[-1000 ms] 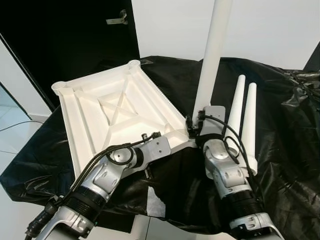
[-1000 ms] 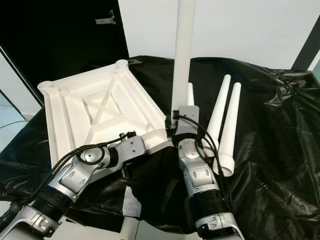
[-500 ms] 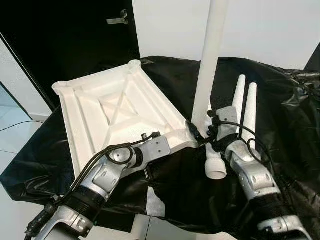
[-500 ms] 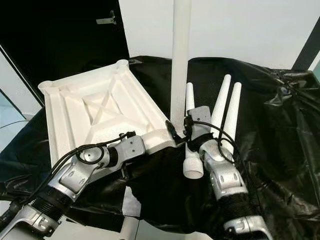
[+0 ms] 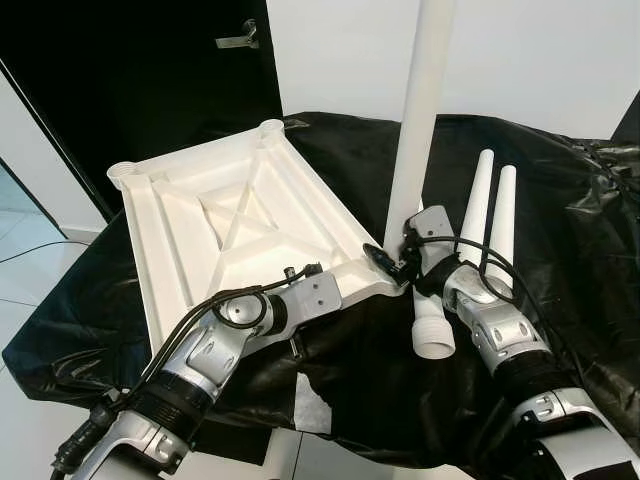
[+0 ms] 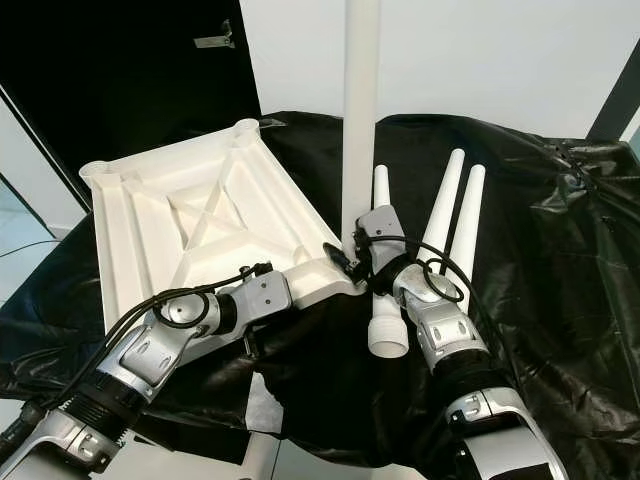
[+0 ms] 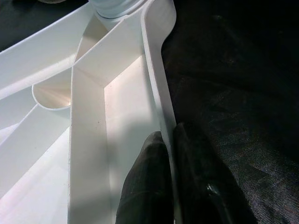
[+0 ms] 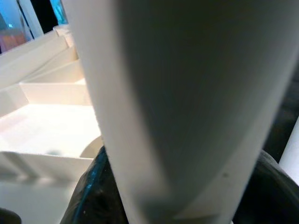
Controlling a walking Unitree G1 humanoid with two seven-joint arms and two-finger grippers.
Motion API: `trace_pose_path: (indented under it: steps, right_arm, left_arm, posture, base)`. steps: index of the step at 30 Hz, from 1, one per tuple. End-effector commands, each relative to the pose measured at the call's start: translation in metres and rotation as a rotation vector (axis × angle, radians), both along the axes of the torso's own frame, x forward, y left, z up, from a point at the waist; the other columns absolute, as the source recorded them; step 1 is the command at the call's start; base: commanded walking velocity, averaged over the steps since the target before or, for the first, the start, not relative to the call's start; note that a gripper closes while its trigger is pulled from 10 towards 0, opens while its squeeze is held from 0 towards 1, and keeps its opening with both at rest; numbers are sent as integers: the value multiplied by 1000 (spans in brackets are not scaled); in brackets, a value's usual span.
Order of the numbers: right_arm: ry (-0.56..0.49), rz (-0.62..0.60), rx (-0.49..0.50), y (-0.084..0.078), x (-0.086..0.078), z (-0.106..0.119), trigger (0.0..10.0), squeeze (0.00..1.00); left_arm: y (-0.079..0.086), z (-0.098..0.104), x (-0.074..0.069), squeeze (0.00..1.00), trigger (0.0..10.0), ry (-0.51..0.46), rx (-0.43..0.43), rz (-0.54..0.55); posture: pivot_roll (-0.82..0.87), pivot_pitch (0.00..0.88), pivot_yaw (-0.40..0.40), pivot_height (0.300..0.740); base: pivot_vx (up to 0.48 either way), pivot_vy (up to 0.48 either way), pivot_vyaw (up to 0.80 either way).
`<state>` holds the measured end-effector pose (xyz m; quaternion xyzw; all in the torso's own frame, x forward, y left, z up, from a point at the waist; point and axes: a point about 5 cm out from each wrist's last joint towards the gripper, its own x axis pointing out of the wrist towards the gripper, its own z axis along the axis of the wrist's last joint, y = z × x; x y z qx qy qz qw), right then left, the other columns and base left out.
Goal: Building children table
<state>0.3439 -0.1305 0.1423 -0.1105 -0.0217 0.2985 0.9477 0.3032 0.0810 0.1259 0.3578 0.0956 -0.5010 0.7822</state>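
The white table top (image 5: 230, 230) lies upside down on a black cloth, ribs facing up. My left gripper (image 7: 170, 177) is shut on its rim near the corner closest to me, one finger (image 7: 145, 186) inside the rim and one outside. A long white leg (image 5: 420, 120) stands upright in that corner's socket. My right gripper (image 5: 400, 262) is shut around the leg's base; its dark fingers (image 8: 93, 196) show on both sides of the leg. Three loose legs lie to the right: one (image 6: 383, 300) with its open end toward me, and two side by side (image 5: 475, 210), (image 5: 500, 220).
The black cloth (image 5: 570, 270) drapes over the work surface and hangs over its front edge. A white patch (image 5: 310, 400) shows through it near me. A dark door (image 5: 150, 70) with a metal handle stands behind on the left, a white wall on the right.
My right forearm has swung out to the right while its gripper stayed on the leg's base, uncovering the loose leg nearest the table top. The left arm and table top are still.
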Motion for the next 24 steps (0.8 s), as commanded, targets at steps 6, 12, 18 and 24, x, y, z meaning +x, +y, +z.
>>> trace_pose_path:
  steps: [6,12,18,24]
  right_arm:
    - [50,-13,86,2,-7,-10,10000,0]
    - [51,-191,105,6,-12,-13,10000,0]
    - [28,-405,151,12,-13,-15,10000,0]
    - [40,-660,205,13,-15,-16,10000,0]
  left_arm:
    - [1,7,3,0,10000,-59,24,-12]
    - [-1,6,2,0,10000,-57,23,-17]
    - [-2,6,2,0,10000,-58,20,-19]
    - [-4,6,2,0,10000,-60,19,-25]
  posture:
    - [9,0,50,740]
    - [5,0,46,740]
    - [0,0,47,740]
    - [0,0,46,740]
  base:
    - [0,0,0]
    - [0,0,0]
    - [0,0,0]
    - [0,0,0]
